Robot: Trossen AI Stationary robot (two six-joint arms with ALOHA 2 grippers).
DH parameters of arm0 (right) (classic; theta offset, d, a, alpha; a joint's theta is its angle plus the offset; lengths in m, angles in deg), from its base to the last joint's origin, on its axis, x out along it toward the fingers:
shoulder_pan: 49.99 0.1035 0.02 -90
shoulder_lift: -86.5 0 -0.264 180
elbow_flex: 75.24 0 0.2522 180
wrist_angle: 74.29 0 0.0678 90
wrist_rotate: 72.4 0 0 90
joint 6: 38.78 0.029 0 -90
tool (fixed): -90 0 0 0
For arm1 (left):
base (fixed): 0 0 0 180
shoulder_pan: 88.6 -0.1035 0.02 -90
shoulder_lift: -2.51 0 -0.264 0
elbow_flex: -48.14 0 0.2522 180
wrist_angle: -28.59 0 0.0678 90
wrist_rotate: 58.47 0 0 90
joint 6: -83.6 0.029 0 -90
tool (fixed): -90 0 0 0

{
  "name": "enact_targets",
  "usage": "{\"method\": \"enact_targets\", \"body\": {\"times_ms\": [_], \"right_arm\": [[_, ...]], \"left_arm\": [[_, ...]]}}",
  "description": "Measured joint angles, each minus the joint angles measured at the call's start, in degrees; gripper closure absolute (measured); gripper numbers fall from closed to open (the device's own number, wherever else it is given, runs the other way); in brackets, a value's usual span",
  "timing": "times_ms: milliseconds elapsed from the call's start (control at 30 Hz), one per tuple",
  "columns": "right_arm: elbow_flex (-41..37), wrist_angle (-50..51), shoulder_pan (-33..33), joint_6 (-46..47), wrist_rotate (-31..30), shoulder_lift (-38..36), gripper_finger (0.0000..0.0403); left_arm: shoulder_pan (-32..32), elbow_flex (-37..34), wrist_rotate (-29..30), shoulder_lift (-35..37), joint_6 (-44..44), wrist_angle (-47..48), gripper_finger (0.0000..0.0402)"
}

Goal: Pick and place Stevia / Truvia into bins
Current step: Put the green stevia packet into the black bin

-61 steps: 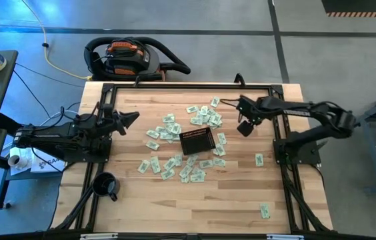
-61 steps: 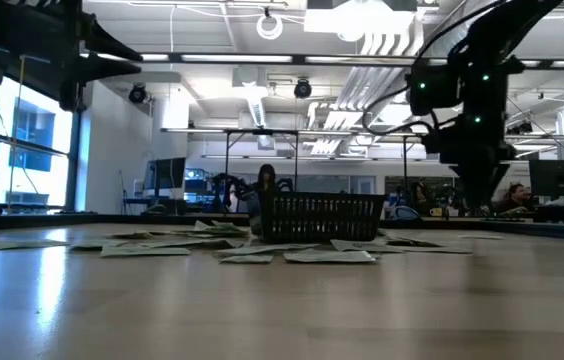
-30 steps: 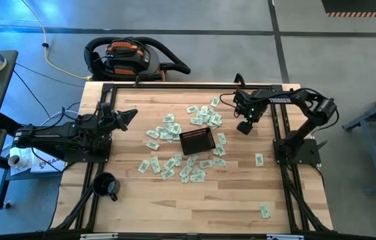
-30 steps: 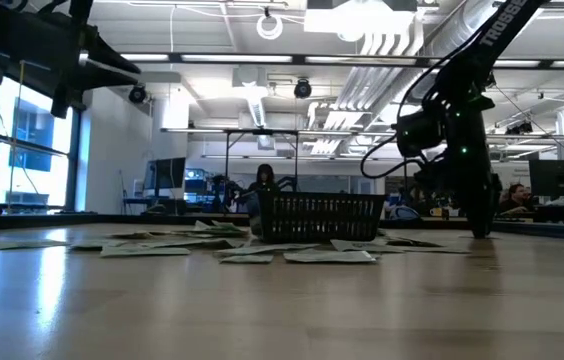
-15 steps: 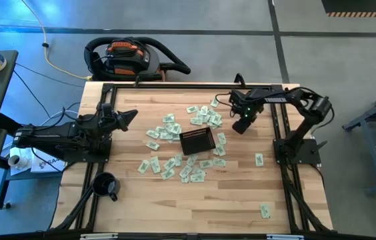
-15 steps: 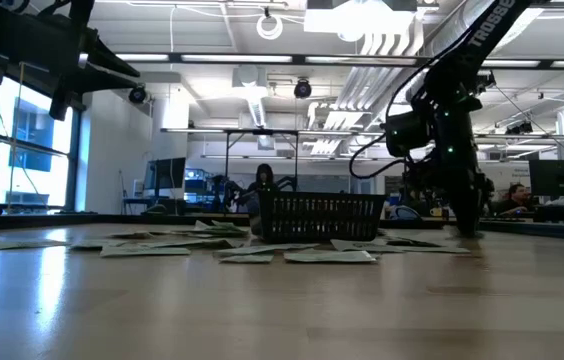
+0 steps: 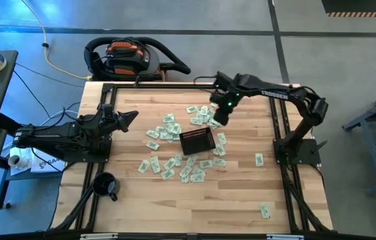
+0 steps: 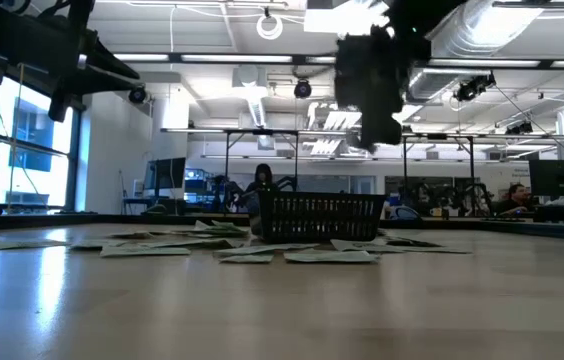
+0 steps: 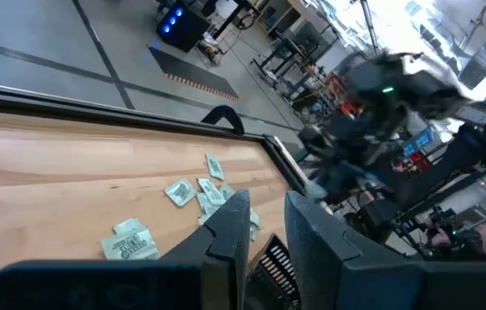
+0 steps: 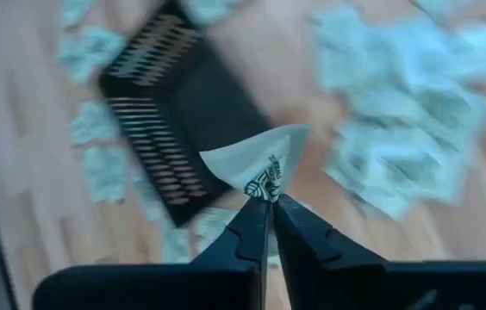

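Note:
Many pale green and white sachets (image 7: 169,121) lie flat and scattered on the wooden table around the small black basket (image 7: 183,141), which stands at mid-table. My right gripper (image 7: 220,115) hangs in the air over the far right part of the pile, just beyond the basket, shut on one sachet (image 10: 256,159). In the low view it is a dark blur (image 8: 372,80) high above the basket (image 8: 322,215). My left gripper (image 7: 131,117) waits at the table's left side, open, with nothing between its fingers (image 9: 230,228). My right gripper pinches one sachet by a corner beside its dark print (image 10: 262,185), between the free ends of its two fingers (image 10: 247,220). The fingers point down at the table. The sachet sticks out past the fingertips, lifted clear of the table, over the pile just beyond the basket.
A round black mug (image 7: 106,185) stands near the table's near left corner. Two stray sachets lie toward the right edge (image 7: 259,159) and the near right corner (image 7: 265,211). A vacuum cleaner (image 7: 131,57) sits on the floor beyond the far edge.
My right gripper has risen from close to the table top at the far right and has swung toward the table's left edge, ending high up beside the basket's far right corner. The left arm has dipped slightly.

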Motion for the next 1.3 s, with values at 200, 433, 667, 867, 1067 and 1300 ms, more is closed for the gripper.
{"method": "enact_targets", "body": {"times_ms": [200,433,667,867,1067,1300], "right_arm": [[3.1,1.4,8.6,-4.3,-2.3,4.0,0.0395],[3.1,-1.2,13.7,-4.0,-2.6,12.0,0.0385],[3.1,-7.0,17.0,-0.6,-8.5,14.1,0.0323],[7.3,-3.9,17.5,-0.2,-19.3,13.9,0.0228],[15.5,0.2,15.6,-1.3,-29.5,13.9,0.0159],[17.1,2.1,5.2,8.3,-27.9,13.8,0.0157]], "left_arm": [[0.0,0.0,-1.2,0.0,0.0,1.1,0.0291],[0.0,0.0,-5.0,0.0,0.0,1.3,0.0291],[0.0,0.0,-9.6,0.0,0.0,2.1,0.0291],[0.0,0.0,-10.1,0.0,0.0,3.0,0.0291],[0.0,0.0,-10.1,0.0,0.0,3.0,0.0291],[0.0,0.0,-10.1,0.0,-1.2,4.4,0.0291]]}}
